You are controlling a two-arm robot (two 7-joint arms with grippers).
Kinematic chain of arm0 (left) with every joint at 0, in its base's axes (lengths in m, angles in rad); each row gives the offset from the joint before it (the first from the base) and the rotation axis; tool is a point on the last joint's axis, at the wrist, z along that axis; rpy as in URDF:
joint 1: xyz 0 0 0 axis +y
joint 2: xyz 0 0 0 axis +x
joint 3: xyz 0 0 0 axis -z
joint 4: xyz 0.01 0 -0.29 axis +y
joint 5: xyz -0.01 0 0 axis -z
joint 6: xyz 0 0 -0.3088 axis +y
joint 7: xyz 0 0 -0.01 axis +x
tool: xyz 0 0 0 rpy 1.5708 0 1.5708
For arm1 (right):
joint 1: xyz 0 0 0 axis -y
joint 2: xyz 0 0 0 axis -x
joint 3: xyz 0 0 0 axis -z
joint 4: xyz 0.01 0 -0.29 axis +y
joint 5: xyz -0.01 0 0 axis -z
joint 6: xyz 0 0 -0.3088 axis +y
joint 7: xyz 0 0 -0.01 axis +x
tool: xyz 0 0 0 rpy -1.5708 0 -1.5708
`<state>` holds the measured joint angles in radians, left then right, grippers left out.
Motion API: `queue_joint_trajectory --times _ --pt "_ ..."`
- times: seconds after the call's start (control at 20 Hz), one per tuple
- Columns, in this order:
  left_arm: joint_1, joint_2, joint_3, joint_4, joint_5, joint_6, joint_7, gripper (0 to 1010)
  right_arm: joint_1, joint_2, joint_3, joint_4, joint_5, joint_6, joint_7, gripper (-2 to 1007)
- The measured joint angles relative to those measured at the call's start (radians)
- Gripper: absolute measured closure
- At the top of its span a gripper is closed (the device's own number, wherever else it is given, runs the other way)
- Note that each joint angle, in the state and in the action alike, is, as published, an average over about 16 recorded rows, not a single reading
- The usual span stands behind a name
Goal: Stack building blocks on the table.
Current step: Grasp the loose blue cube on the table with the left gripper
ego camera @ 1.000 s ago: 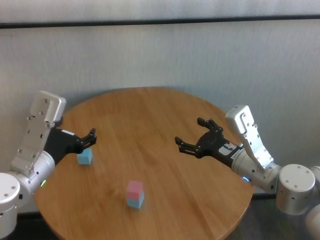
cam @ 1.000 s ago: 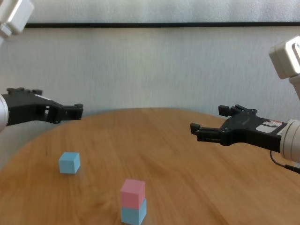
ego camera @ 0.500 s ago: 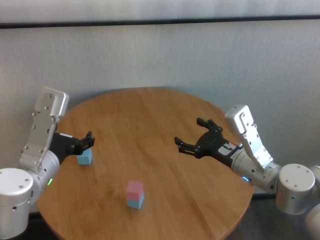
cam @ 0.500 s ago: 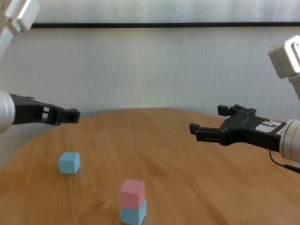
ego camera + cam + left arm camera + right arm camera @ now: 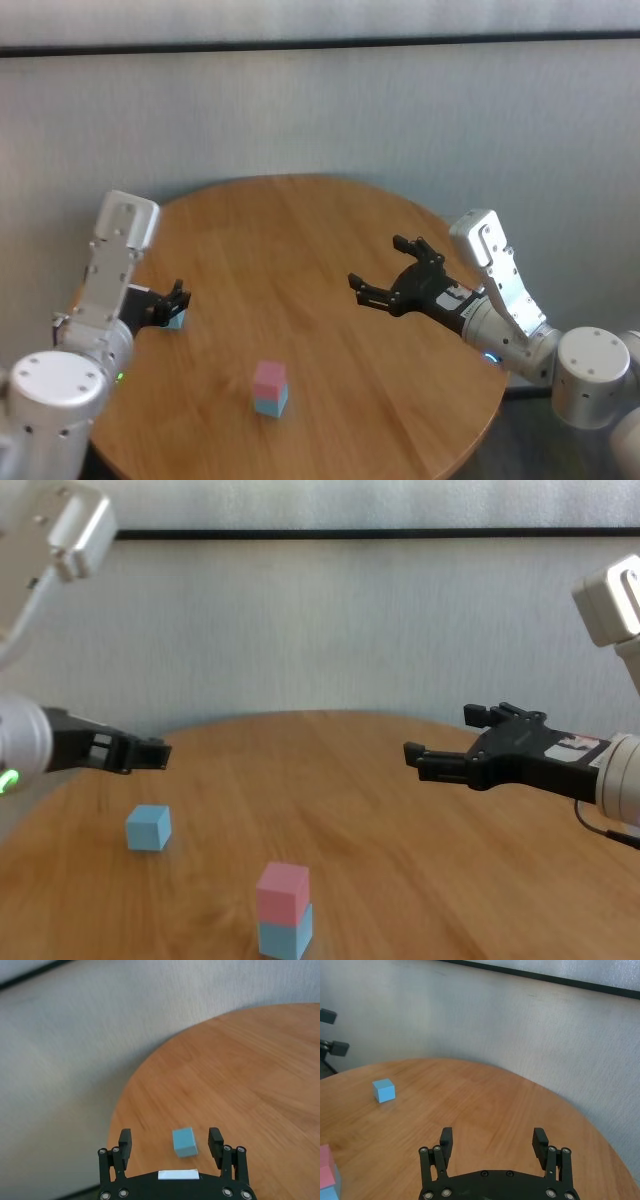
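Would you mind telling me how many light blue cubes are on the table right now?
2. One light blue matte cube sits alone near the table's left edge; the other light blue cube lies under the pink cube near the front.

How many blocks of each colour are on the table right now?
Light blue blocks: 2, one lying loose below the left gripper and one at the bottom of the stack
Pink blocks: 1, on top of the stack
Total: 3
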<state>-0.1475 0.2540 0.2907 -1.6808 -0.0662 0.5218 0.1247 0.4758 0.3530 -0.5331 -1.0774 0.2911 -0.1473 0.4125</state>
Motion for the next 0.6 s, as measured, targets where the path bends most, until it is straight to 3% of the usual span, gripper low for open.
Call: queue_joint_trajectory --times 0.3,0.45,0.6 --pt "0.002 -0.063 -0.010 0.065 0.015 -0.074 0.044 7 0.000 0.000 -0.001 -0.001 0.000 0.001 0.000 0" --pt "-0.001 -0.099 -0.024 0.107 0.006 -0.112 0.054 7 0.000 0.000 -0.001 -0.001 0.000 0.001 0.000 0" --pt "-0.004 -0.134 -0.046 0.141 -0.017 -0.131 0.056 7 0.001 0.000 -0.001 -0.001 0.000 0.001 0.000 0"
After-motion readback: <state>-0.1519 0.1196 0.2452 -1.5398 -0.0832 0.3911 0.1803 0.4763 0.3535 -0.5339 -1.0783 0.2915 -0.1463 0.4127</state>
